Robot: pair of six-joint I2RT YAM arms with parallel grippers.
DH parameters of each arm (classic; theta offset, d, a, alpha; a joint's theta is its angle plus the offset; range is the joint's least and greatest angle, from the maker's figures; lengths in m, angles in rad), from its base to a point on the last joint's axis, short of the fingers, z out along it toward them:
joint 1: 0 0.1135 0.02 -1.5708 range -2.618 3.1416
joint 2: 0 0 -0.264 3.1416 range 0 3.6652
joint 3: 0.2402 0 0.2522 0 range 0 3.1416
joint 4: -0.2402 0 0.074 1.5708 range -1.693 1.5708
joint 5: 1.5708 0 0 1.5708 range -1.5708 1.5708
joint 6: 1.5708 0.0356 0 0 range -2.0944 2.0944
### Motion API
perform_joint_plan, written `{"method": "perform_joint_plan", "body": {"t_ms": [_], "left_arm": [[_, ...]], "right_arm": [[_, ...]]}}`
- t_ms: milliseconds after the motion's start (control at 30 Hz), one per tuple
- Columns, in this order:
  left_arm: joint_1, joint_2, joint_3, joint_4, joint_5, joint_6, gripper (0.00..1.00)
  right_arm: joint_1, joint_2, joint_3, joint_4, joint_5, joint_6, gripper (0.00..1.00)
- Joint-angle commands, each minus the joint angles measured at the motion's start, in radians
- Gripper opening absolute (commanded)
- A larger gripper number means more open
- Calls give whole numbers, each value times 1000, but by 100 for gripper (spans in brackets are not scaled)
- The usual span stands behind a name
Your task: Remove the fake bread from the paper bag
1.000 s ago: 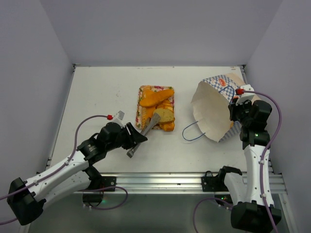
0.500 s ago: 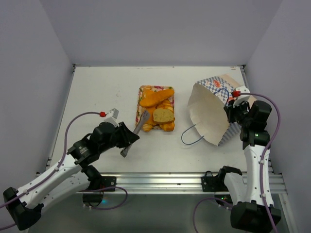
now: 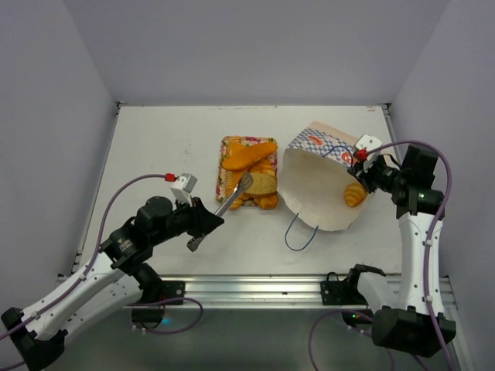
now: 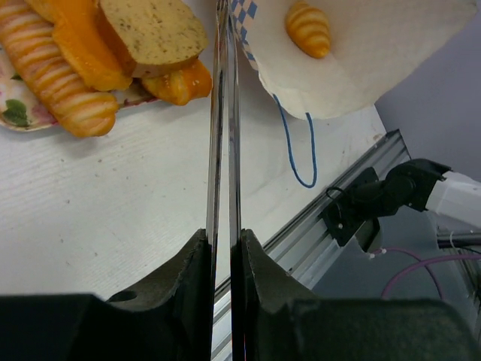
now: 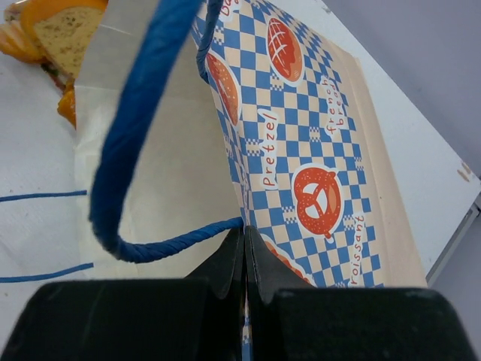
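White table [image 3: 155, 147], paper bag [image 3: 317, 193] tilted; pale-grey walls [image 3: 255, 46].

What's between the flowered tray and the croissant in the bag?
Top view: the tan paper bag's rim and pale inner wall, before the ridged golden croissant.

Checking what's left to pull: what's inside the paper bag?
One ridged croissant lies inside the paper bag. The bag's own sides hide part of the interior, so more may remain.

White table [image 3: 162, 147] w/ tray [image 3: 223, 179] & paper bag [image 3: 317, 193]
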Motion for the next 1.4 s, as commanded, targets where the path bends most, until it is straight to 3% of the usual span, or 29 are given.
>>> {"method": "perform_joint_plan", "body": {"t_ms": [0,133,333,433,667,933,1367], "left_arm": [[3,-6,-20,105,77,77,21],[3,6,-29,142,66,103,21],[-10,74,-93,363,350,102,17],[-45,144,-109,460,376,83,17],[-217,463,-46,657,274,-15,18],[-276,761,120,727,166,-4,29],[-332,1071,293,874,88,-46,34]], "right_arm": [[-3,18,69,-124,-108,-152,0],[-3,24,71,-165,-103,-191,0],[-3,6,48,-251,-66,-280,0],[-3,4,28,-256,-54,-274,0],[-3,-62,-110,-158,-51,-177,0],[-3,-132,-176,-109,-54,-117,0],[-3,-136,-205,-8,-34,29,0]]}}
